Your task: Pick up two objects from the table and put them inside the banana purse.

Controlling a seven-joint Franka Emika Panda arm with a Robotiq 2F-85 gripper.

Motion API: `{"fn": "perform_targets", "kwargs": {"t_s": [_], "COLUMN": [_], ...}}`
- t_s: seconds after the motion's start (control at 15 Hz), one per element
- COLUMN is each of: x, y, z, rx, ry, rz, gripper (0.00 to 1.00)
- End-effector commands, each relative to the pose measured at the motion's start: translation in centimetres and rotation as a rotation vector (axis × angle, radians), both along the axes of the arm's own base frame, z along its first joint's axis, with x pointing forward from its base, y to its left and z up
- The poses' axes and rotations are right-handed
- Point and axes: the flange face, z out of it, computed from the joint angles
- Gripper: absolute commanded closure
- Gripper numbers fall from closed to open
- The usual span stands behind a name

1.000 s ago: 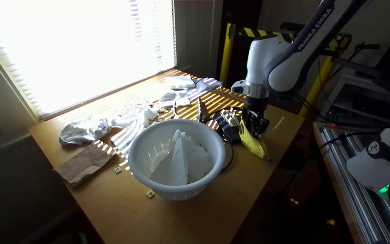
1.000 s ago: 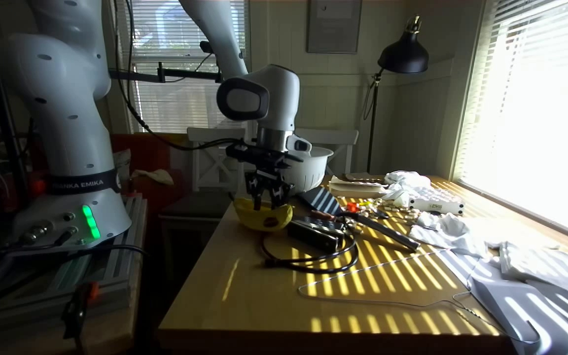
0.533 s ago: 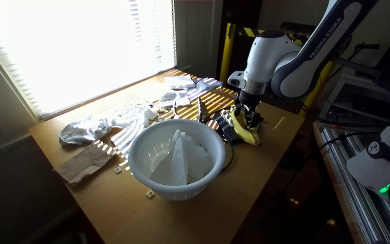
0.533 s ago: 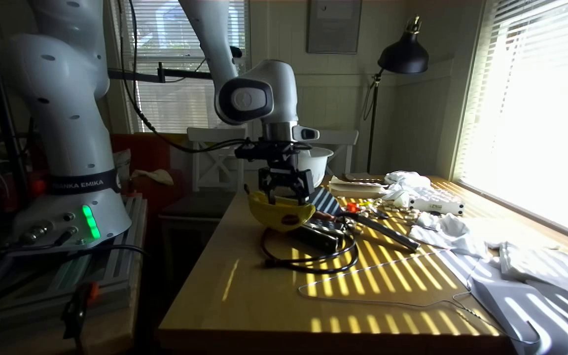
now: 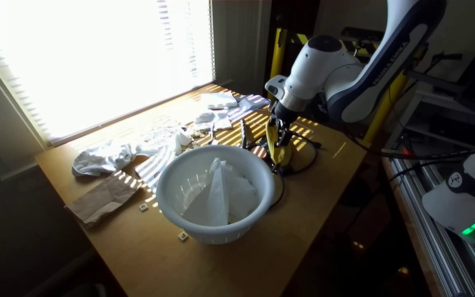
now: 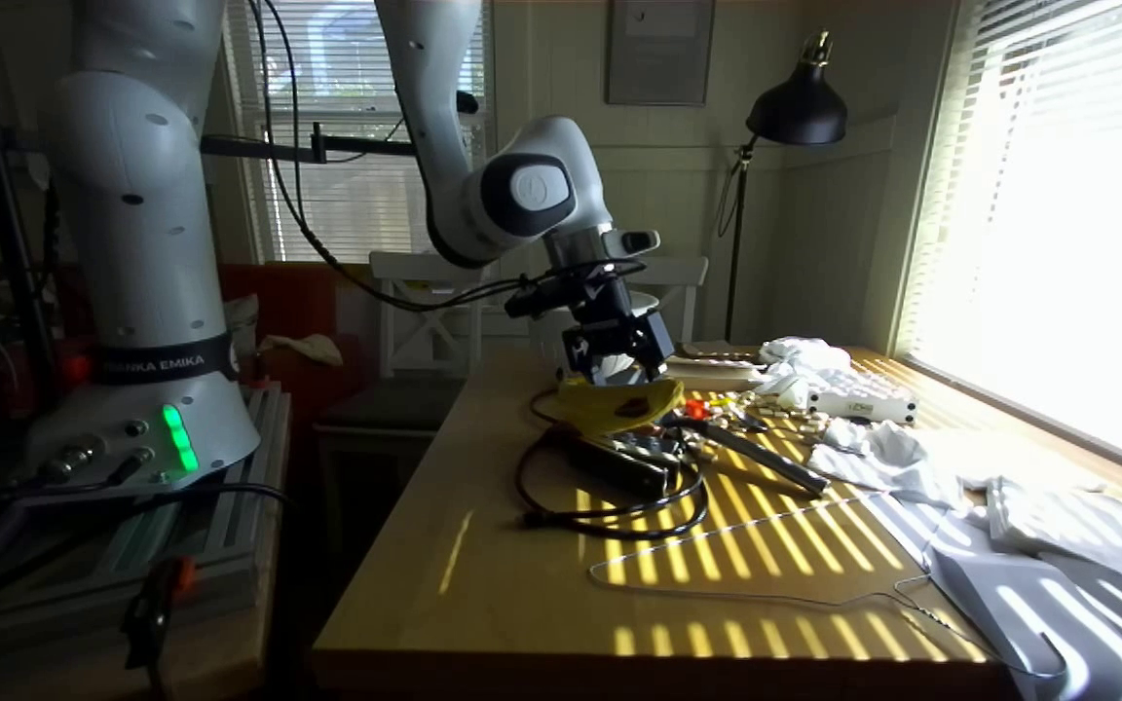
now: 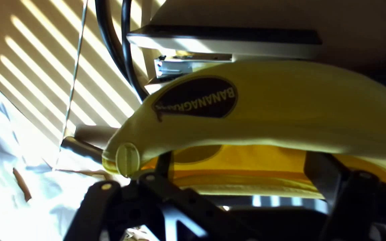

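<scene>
Wrist view: the gripper (image 7: 244,166) stood with its fingers (image 7: 325,172) spread wide, reaching into the gaping mouth of the banana purse (image 7: 263,110). How firmly they bore on its walls could not be told. In both exterior views the purse was beneath the gripper, over the table (image 5: 237,272) and well in from the robot-side edge.

A black block (image 6: 634,475) showed directly under the purse in an exterior view; contact between them could not be confirmed. A black cable (image 6: 619,534) looped between the purse and that edge, and a dark handle (image 6: 761,455) lay near the purse. A pale bowl (image 5: 215,236) stood near on another side, narrowing the room there. Plain wood ran along the robot-side edge and outward from the bowl to where an exterior view cut the table off. A brown paper bag (image 5: 103,198) reached another edge, and crumpled white material (image 5: 105,156) took up part of the window (image 5: 109,62) side.

The wrist view cut off one end of the purse. Its printed name appeared upside down, the last letters blurred. The bottom of its inside was hidden; contents could not be established. In an exterior view the gripper masked part of the bowl.
</scene>
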Motion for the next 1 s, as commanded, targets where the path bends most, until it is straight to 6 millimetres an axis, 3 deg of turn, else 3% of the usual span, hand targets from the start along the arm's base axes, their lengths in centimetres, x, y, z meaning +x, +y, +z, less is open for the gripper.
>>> {"fn": "perform_targets", "kwargs": {"t_s": [0.0, 0.13, 0.27, 0.67, 0.93], "x": [1.9, -0.1, -1.6, 0.0, 0.2], "y": [1.4, 3.6, 5.4, 4.3, 3.5], "z": [-1.7, -3.1, -2.8, 3.2, 5.8], "rx": [-0.045, -0.009, 0.069, 0.175, 0.191], "ry": [0.029, 0.186, 0.262, -0.058, -0.206], "rz": [-0.048, -0.022, 0.017, -0.072, -0.092], "gripper": [0.00, 0.00, 0.00, 0.00, 0.00]}}
